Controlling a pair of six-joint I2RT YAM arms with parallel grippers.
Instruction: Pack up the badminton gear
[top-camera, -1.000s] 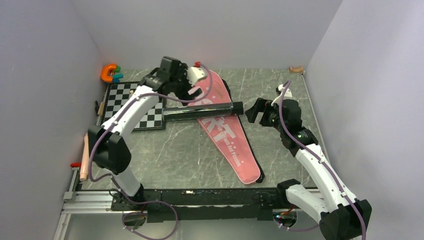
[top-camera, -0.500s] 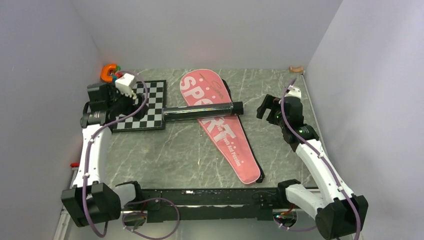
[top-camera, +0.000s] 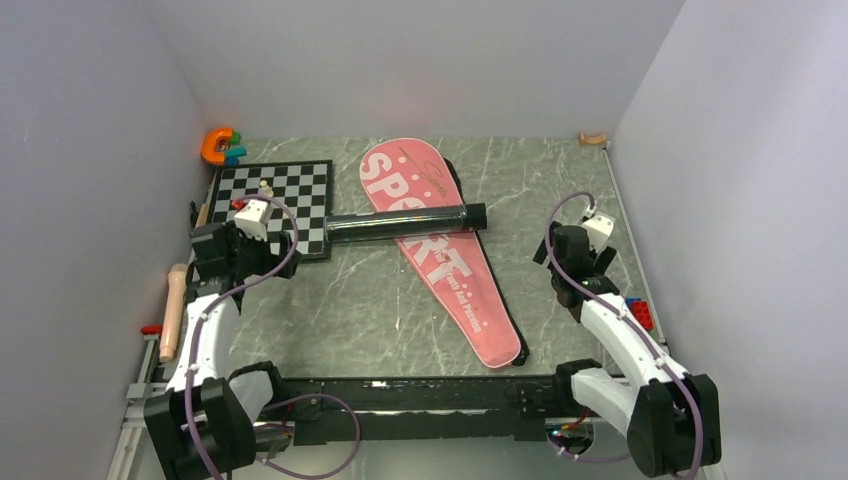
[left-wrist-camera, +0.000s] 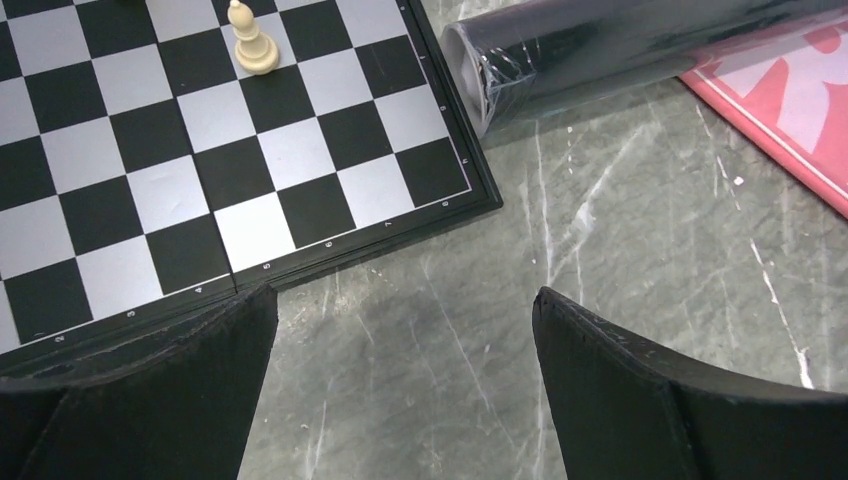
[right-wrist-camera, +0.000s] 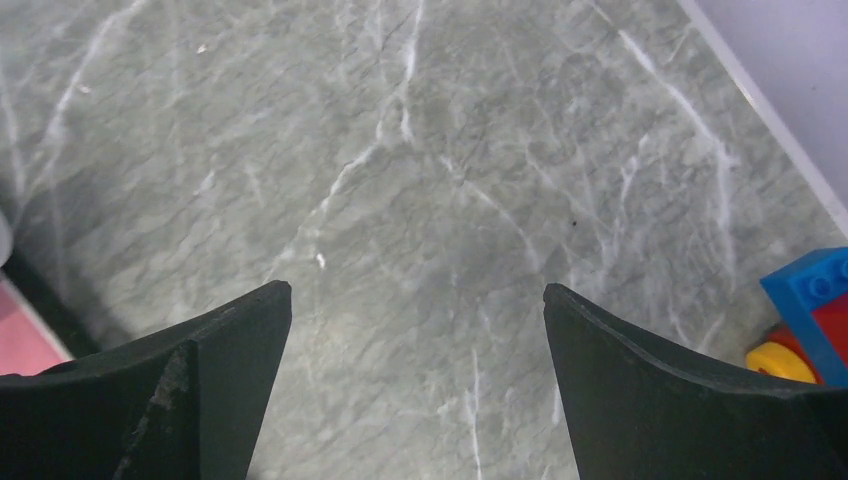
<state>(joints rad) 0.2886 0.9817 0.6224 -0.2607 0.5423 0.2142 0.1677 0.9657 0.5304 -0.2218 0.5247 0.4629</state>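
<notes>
The pink racket-shaped bag (top-camera: 440, 255) lettered "SPORT" lies flat mid-table, its narrow end toward me. Across its wide end rests the long black tube (top-camera: 405, 222), one end over the chessboard's corner; that end shows in the left wrist view too, tube (left-wrist-camera: 620, 50) and bag edge (left-wrist-camera: 800, 100). My left gripper (top-camera: 262, 262) (left-wrist-camera: 405, 300) hovers open over bare table just off the chessboard's near corner, holding nothing. Over bare table right of the bag, my right gripper (top-camera: 562, 270) (right-wrist-camera: 417, 295) is open and empty, with a sliver of the bag (right-wrist-camera: 25, 340) at its left.
A black-and-white chessboard (top-camera: 275, 200) (left-wrist-camera: 200, 150) carries a pale chess piece (left-wrist-camera: 250, 40). An orange U-shaped toy (top-camera: 218, 145) sits at the back left. Toy bricks (top-camera: 640, 312) (right-wrist-camera: 815, 310) lie by the right wall. A wooden rod (top-camera: 172, 310) lies along the left edge.
My left arm has swung back from over the bag's wide end to the chessboard's near side. My right arm has drawn back toward the near right. Both grippers stayed open.
</notes>
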